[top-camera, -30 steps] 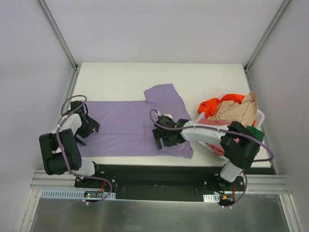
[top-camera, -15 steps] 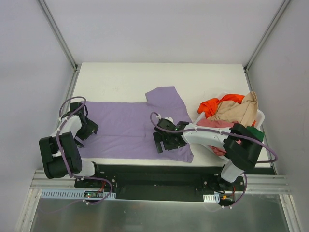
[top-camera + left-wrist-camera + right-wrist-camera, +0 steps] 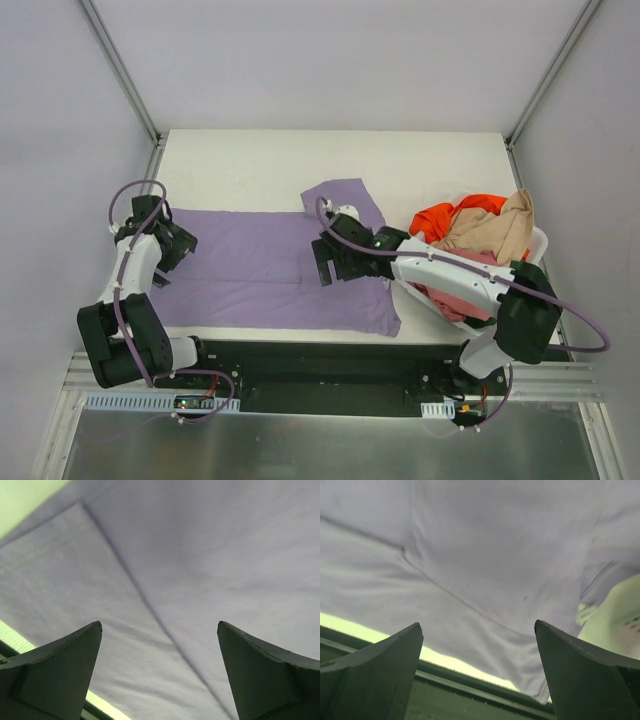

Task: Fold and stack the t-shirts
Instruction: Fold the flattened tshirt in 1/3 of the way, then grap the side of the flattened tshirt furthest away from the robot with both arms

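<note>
The lavender t-shirt (image 3: pixel 250 270) lies flat across the table, one sleeve (image 3: pixel 340 198) sticking out at the far side. It fills the left wrist view (image 3: pixel 200 570) and the right wrist view (image 3: pixel 495 545). My left gripper (image 3: pixel 170 243) is open and empty above the shirt's left end. My right gripper (image 3: pixel 333 262) is open and empty above the shirt's right part. Orange-red (image 3: pixel 440 215), beige (image 3: pixel 500 230), dusty pink (image 3: pixel 450 300) and dark green (image 3: pixel 530 275) shirts sit piled in the white basket (image 3: pixel 540 240) at the right.
The white table (image 3: pixel 330 160) is walled at the back and both sides. A black rail (image 3: pixel 330 355) runs along the near edge, by the arm bases.
Both grippers have moved toward the far side over the shirt. The shirt's near edge now lies flatter and the sleeve sits a little further right.
</note>
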Action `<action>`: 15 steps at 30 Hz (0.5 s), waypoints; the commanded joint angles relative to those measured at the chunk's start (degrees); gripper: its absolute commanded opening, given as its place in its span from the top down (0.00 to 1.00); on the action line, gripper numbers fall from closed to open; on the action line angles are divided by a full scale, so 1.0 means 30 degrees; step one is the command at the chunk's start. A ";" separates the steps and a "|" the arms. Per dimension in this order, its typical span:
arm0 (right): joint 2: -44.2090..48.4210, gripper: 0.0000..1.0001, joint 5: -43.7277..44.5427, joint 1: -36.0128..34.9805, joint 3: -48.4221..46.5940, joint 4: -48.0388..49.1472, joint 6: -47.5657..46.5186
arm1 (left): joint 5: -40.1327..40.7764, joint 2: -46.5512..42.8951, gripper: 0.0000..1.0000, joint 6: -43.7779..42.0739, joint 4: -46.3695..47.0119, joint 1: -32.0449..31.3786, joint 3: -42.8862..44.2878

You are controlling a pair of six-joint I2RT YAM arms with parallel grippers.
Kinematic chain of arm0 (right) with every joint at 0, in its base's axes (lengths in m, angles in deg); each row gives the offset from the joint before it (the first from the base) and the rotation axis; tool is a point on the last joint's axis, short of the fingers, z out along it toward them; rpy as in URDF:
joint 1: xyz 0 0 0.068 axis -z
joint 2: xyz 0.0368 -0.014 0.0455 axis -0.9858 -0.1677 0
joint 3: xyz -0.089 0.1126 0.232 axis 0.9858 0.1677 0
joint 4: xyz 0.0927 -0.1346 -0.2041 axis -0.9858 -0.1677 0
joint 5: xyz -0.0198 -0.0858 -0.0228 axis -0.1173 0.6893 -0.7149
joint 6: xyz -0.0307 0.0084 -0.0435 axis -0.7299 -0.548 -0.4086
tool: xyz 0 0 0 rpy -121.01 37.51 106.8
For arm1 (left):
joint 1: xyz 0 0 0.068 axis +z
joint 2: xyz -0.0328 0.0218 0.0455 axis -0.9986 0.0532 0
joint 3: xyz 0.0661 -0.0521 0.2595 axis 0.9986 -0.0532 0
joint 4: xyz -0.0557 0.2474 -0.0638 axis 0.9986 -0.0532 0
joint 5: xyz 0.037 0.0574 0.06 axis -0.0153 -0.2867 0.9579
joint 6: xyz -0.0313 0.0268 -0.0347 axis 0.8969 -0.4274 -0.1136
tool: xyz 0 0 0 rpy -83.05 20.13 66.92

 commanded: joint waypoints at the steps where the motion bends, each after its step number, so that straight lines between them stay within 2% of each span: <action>1: 0.0326 0.04 0.1239 0.1640 -0.2919 -0.0562 -0.1983 | -0.0719 -0.0403 0.01 -0.0188 -0.0509 0.0157 0.3140; 6: -0.1722 0.04 0.0067 0.4394 -0.6023 0.0257 -0.3885 | -0.0310 0.2580 0.01 -0.0921 -0.1036 0.0390 0.7007; 11: -0.5876 0.04 -0.0548 0.6562 -1.0504 0.0170 -0.5587 | -0.0369 0.6944 0.01 -0.1857 -0.1827 0.1064 1.1312; 15: -0.9014 0.04 -0.2155 0.7999 -1.4431 -0.0239 -0.5357 | 0.0596 1.0140 0.01 -0.2736 -0.2735 0.1182 1.4243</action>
